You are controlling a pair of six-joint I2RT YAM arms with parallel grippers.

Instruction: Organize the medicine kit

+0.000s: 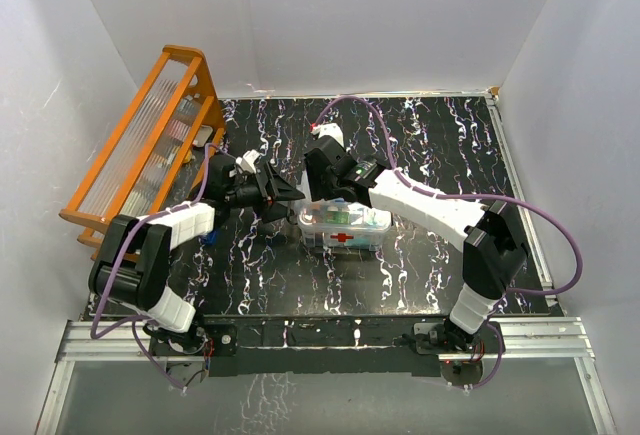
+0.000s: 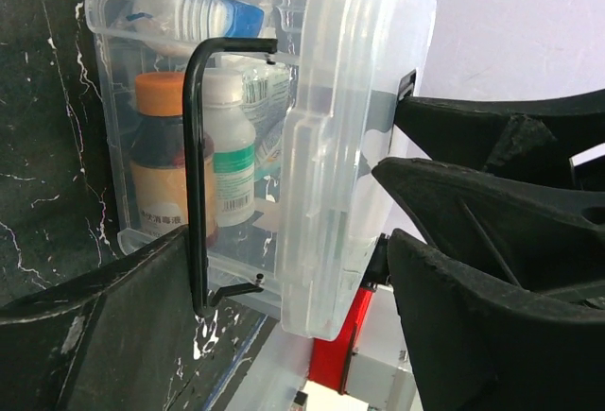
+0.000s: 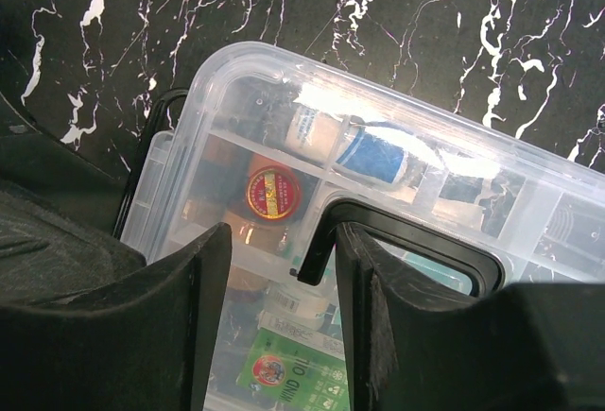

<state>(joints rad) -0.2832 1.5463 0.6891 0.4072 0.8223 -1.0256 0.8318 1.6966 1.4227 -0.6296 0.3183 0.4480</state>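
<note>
The medicine kit (image 1: 345, 230) is a clear box with a red cross, standing mid-table with bottles and a green packet inside. Its clear lid (image 3: 284, 80) lies on top. My right gripper (image 3: 284, 241) hangs over the lid, jaws apart around one end of the dark handle (image 3: 406, 227). One finger rests against that handle and the other stands clear of it. My left gripper (image 2: 284, 241) is open at the kit's left end and straddles the lid's edge (image 2: 350, 146). A thin black wire clip (image 2: 196, 175) sticks out beside its left finger (image 2: 95, 335). Both grippers (image 1: 285, 195) (image 1: 322, 193) meet at the kit's far-left corner.
An orange wooden rack (image 1: 150, 145) leans along the left wall, close behind the left arm. The black marbled table (image 1: 450, 145) is ringed by white walls. The right arm's purple cable (image 1: 560, 245) loops out over the right side.
</note>
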